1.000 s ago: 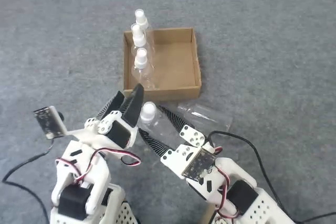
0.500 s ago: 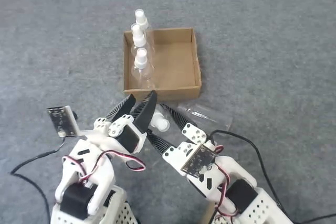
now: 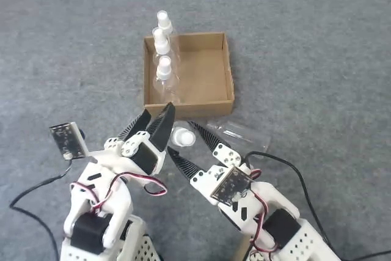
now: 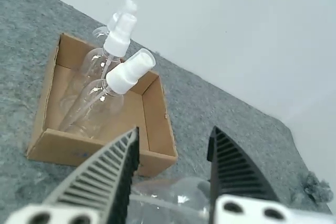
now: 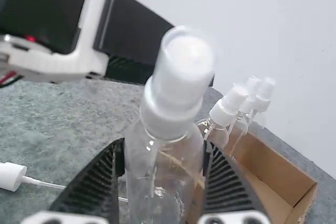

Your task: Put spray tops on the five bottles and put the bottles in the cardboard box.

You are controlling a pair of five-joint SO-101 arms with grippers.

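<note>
The right fingers point(image 5: 163, 153) are clamped on a capped bottle point(image 5: 176, 72), the arm low and angled forward. Just beside its spray top, the left fingers point(image 3: 157, 112) stand apart. Beyond both fingertips sits the cardboard box point(image 3: 230, 77), holding three capped bottles point(image 3: 164, 71).

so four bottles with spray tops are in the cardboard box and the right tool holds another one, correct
No, three bottles with spray tops are in the cardboard box, not four; the high view shows it. The right tool does hold another bottle.
</note>
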